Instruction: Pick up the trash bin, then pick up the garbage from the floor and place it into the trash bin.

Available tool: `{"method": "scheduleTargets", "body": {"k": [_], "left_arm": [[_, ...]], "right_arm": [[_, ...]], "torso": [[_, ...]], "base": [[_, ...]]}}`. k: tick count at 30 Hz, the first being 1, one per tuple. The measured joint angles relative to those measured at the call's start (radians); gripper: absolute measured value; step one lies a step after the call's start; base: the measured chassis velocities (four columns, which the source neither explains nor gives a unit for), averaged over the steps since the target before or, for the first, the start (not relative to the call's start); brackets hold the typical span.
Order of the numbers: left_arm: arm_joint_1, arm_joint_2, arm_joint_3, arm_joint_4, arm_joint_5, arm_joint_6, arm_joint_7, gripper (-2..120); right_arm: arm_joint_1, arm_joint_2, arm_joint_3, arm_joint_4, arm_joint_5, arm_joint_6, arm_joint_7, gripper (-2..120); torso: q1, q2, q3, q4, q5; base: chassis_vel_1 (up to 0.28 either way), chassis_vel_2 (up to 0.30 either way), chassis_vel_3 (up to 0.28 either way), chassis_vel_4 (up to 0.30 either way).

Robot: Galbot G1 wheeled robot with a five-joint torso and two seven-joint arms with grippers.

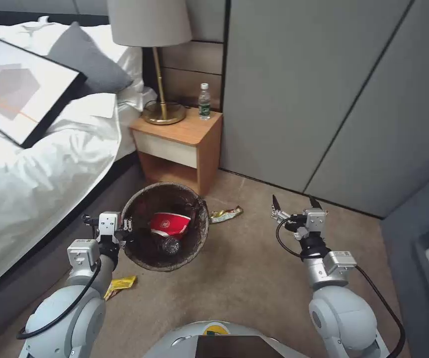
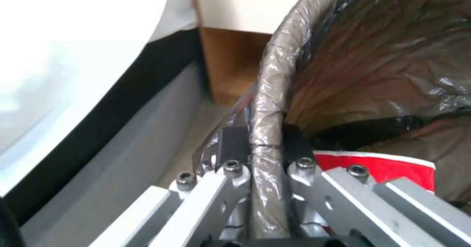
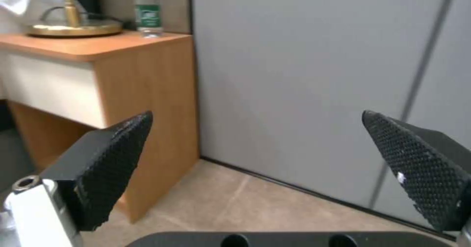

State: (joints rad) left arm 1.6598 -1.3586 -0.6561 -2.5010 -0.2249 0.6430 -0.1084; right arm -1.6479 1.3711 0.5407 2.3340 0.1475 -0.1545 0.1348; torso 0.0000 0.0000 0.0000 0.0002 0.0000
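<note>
My left gripper (image 1: 126,229) is shut on the rim of the trash bin (image 1: 194,237), a round bin lined with a dark brown bag, held tilted above the carpet. In the left wrist view the two pads pinch the bag-covered rim (image 2: 267,129). Inside the bin lie a red-and-white paper cup (image 1: 169,223) and a clear plastic bottle (image 1: 169,244). On the floor, a yellow-green snack wrapper (image 1: 225,214) lies beside the bin and a yellow wrapper (image 1: 120,285) near my left arm. My right gripper (image 1: 296,204) hangs open and empty above the carpet.
A wooden nightstand (image 1: 180,145) with a brass lamp (image 1: 163,113) and a green-labelled water bottle (image 1: 204,101) stands behind the bin. The bed (image 1: 35,169) runs along the left, grey wardrobe doors (image 1: 323,99) behind. Open carpet lies between my arms.
</note>
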Motion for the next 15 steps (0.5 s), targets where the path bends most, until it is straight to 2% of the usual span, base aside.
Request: {"method": "scheduleTargets", "body": {"k": [6,10,15], "left_arm": [[-0.002,0.001,-0.001,0.001,0.001,-0.004,-0.003,3],[-0.005,0.001,-0.001,0.004,0.001,-0.007,-0.003,3],[-0.01,-0.001,-0.001,0.013,0.001,-0.01,-0.003,3]], "right_arm": [[0.005,0.001,0.003,-0.003,0.012,-0.013,0.004,100],[0.004,0.002,0.007,-0.004,0.016,-0.017,0.008,100],[0.003,0.001,0.018,-0.009,0.027,-0.019,0.013,100]], "torso": [[0.0,0.0,0.0,0.0001,0.0],[0.0,0.0,0.0,-0.0005,0.0],[0.0,0.0,0.0,-0.0002,0.0]], "base": [[0.065,0.074,0.085,0.068],[0.0,0.0,0.0,0.0],[0.0,0.0,0.0,0.0]]}}
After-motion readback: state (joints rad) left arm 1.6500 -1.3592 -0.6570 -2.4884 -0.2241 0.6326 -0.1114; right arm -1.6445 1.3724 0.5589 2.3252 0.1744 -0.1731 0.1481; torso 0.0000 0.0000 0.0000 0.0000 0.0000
